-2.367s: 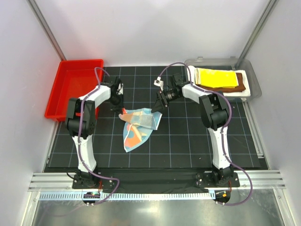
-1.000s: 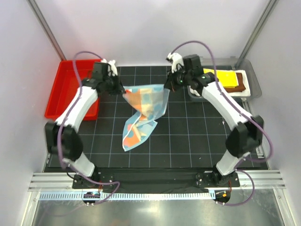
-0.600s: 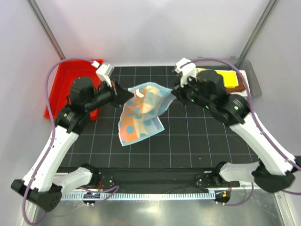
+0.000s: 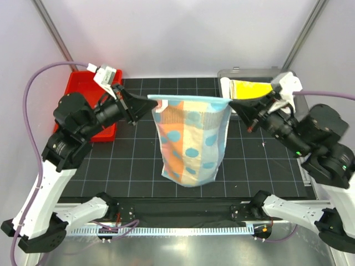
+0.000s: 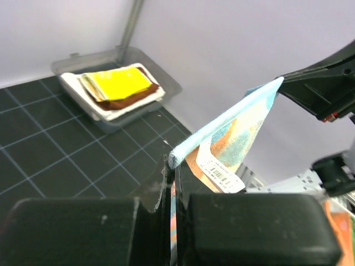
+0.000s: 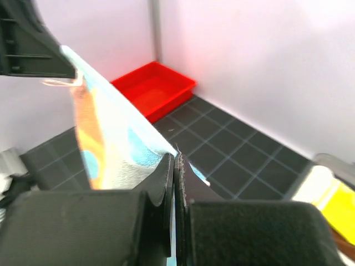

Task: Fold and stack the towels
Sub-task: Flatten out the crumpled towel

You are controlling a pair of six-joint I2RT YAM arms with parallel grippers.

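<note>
You hoisted the blue towel (image 4: pixel 191 141) taut, left fingers (image 4: pixel 137 103) and right fingers (image 4: pixel 242 106) clamping its corners, ready to fold.

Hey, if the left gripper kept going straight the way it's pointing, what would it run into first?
Probably the wall beyond the clear bin; depth is uncertain.

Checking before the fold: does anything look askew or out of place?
Nothing damaged or spilled. The blue spotted towel hangs taut between the left claw and right claw, and its lower part hangs spread out, mostly flat.
</note>
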